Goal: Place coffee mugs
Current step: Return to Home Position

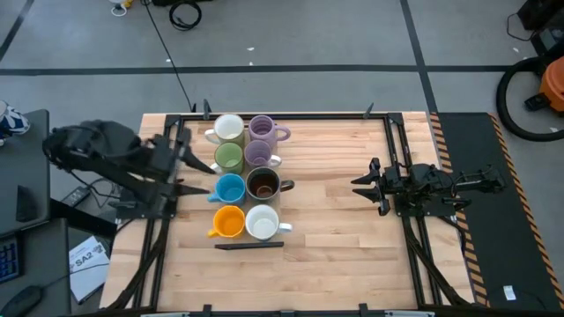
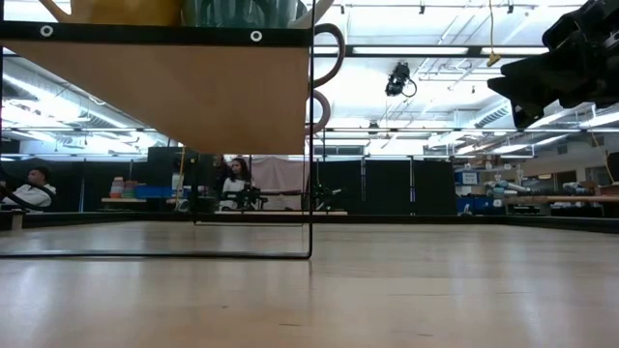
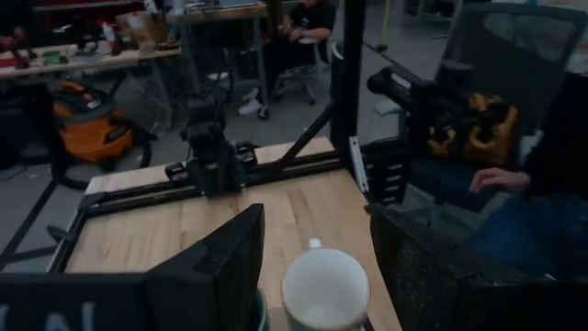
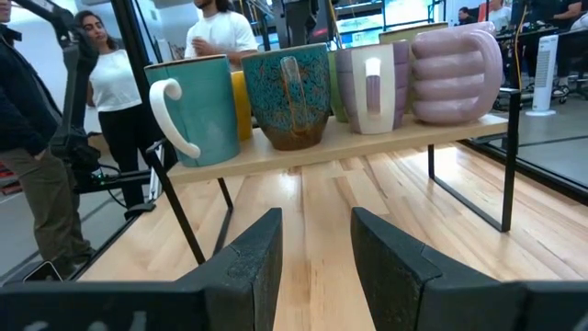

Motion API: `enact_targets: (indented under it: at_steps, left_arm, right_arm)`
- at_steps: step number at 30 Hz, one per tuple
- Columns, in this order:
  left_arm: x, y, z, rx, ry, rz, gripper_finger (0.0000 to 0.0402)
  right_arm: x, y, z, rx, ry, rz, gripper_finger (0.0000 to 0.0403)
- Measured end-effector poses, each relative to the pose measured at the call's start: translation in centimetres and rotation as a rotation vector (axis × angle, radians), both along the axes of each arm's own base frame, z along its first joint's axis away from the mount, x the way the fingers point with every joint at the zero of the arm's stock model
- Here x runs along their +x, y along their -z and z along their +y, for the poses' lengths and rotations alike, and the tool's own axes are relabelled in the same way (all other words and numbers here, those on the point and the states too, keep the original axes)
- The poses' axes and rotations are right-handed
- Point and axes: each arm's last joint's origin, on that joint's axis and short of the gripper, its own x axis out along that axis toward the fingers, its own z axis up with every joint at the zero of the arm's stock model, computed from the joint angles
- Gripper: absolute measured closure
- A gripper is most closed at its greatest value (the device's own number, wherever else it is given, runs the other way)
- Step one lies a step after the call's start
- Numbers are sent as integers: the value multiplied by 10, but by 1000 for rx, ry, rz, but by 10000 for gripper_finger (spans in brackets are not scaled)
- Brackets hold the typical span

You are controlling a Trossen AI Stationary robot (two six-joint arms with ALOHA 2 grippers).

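Wooden table (image 1: 344,255); raised shelf (image 4: 276,158) left of centre carries all eight coffee mugs (image 1: 257,157), packed two-wide. Left gripper (image 3: 312,230) half open, empty, near white mug (image 3: 323,290); right gripper (image 4: 317,221) parted, empty, well apart. Risk: left fingers clip near mug on retreat, toppling neighbours

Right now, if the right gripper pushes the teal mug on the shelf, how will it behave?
Teal mug looks glazed ceramic: probably rigid, slick, breakable. It stands at the shelf end, so a sideways push might slide it off. Yellow mug sits close behind; pushing inward would likely shove it too.
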Motion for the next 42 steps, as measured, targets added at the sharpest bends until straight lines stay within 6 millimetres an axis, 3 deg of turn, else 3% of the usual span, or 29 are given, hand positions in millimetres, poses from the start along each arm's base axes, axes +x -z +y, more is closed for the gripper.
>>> enact_targets:
  at_steps: [6,21,32,42]
  left_arm:
    - [-32,8,14,-3,13,-21,195]
    - [-94,100,35,-95,65,-226,195]
    - [-106,159,40,-121,65,-287,195]
    - [-111,195,40,-136,99,-373,195]
  right_arm:
    - [0,0,0,0,0,-1,266]
    - [0,0,0,0,-1,-1,266]
    - [0,0,0,0,-1,-1,266]
    - [0,0,0,0,-1,-2,266]
